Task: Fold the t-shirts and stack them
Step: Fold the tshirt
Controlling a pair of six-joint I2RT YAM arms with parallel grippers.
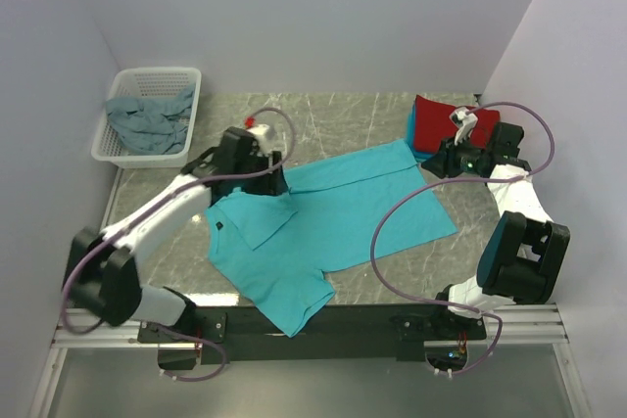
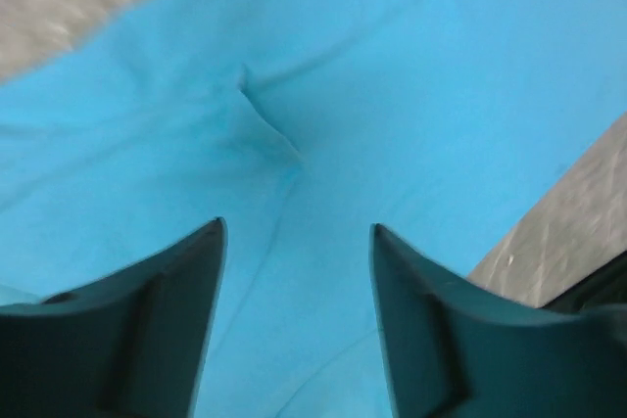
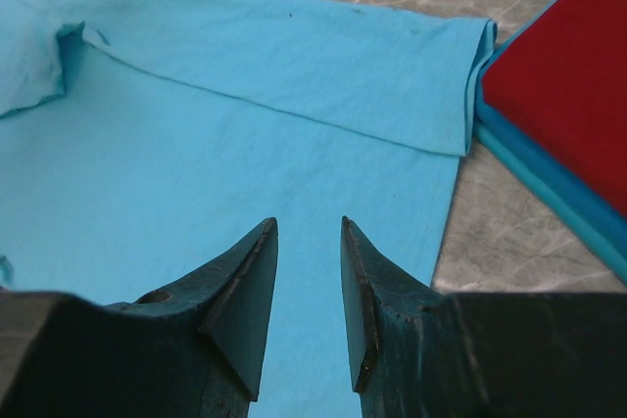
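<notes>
A bright turquoise t-shirt (image 1: 333, 217) lies spread on the marble table, its far long side folded inward as a strip (image 3: 294, 75). My left gripper (image 1: 274, 183) hovers open over the shirt's upper left part, where the cloth (image 2: 294, 144) is creased. My right gripper (image 1: 436, 165) is open and empty well above the far end of the shirt's right hem (image 3: 323, 193). A folded red shirt (image 1: 441, 122) lies on a folded turquoise-blue one (image 3: 549, 183) at the far right. A grey-blue shirt (image 1: 147, 116) sits crumpled in the basket.
A white perforated basket (image 1: 186, 80) stands at the far left corner. Bare marble table (image 1: 343, 119) shows behind the shirt. Walls close in on the left, back and right. The shirt's near sleeve (image 1: 304, 305) reaches the table's front edge.
</notes>
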